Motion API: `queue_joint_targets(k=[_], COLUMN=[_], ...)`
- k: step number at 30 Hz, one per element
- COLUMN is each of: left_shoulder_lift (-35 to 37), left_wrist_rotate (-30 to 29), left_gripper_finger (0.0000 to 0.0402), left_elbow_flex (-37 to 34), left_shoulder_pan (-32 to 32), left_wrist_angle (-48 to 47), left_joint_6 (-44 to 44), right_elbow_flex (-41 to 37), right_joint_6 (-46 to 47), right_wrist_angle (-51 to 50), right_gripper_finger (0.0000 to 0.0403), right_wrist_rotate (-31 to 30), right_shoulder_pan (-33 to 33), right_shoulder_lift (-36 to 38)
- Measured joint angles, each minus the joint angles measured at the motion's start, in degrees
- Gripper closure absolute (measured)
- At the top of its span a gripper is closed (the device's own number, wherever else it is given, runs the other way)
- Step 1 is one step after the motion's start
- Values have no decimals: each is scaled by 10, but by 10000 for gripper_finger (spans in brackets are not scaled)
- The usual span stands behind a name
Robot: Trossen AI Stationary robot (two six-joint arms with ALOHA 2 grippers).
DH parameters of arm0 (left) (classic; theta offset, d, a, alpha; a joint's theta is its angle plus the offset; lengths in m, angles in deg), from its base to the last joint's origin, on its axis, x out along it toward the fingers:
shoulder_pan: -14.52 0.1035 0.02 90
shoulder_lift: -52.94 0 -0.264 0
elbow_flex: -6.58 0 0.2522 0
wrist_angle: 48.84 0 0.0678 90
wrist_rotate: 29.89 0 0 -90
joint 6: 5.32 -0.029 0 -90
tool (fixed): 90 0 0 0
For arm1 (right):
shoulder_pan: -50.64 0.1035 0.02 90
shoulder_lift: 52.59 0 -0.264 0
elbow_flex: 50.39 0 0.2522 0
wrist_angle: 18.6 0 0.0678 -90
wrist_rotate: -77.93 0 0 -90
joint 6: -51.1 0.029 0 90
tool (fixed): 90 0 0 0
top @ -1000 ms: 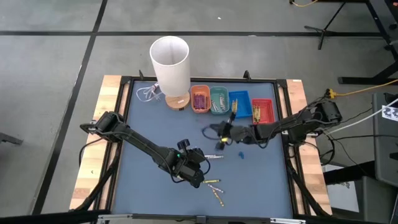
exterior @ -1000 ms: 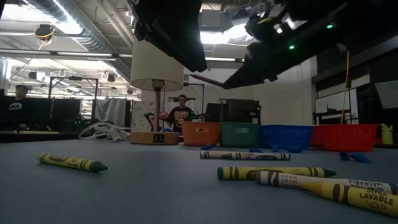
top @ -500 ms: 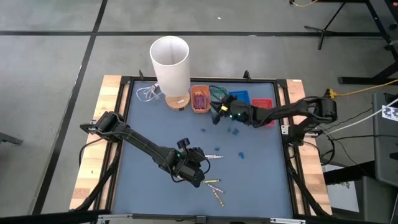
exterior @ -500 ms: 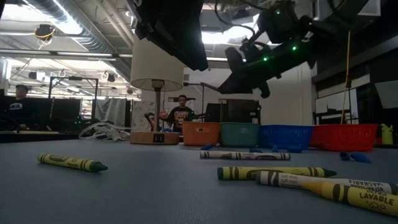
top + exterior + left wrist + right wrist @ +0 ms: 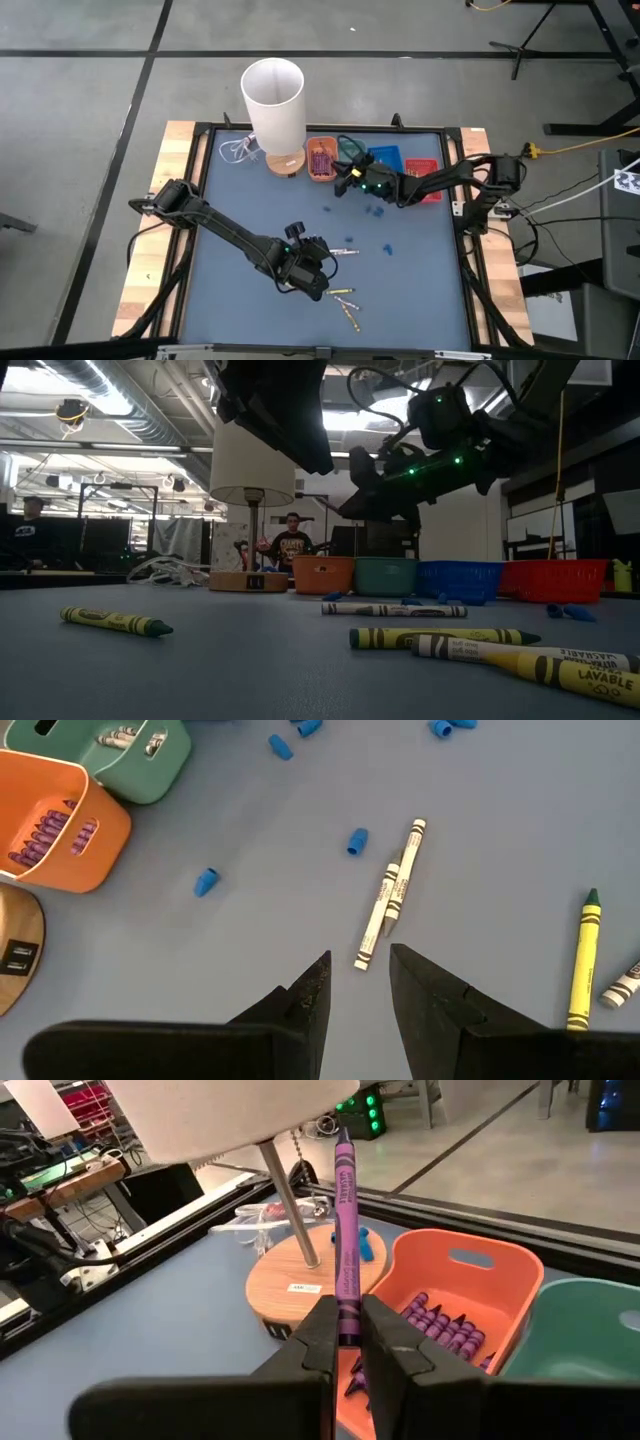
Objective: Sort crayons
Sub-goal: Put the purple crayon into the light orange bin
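High view: the right end effector (image 5: 352, 178) hangs beside the orange tray (image 5: 320, 159), arm stretched across the counter (image 5: 420, 290).

Right wrist view: it is clenched on a purple crayon (image 5: 345, 1240) standing upright, the tray just beyond.

Left wrist view: the left end effector (image 5: 358, 982), released, points at two pale crayons (image 5: 388, 895) lying lengthwise ahead.

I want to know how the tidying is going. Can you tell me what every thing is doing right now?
right gripper: shut on purple crayon, over orange tray.
left gripper: open, empty, above two pale crayons.
orange tray: holds purple crayons.
green tray: holds pale crayons.
yellow crayon: loose on table.
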Motion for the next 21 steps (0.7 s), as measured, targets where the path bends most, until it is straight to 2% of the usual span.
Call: queue_joint_targets(k=[21], left_shoulder_lift=[0], left_wrist_rotate=[1], left_gripper_finger=[311], left_elbow_flex=[0], left_shoulder_pan=[0], left_wrist_angle=[0], left_joint_6=[0], right_elbow_flex=[0], right_joint_6=[-2], right_wrist_angle=[3], right_gripper_finger=[377], right_wrist_rotate=[-5], right_shoulder_pan=[0], right_shoulder_lift=[-2])
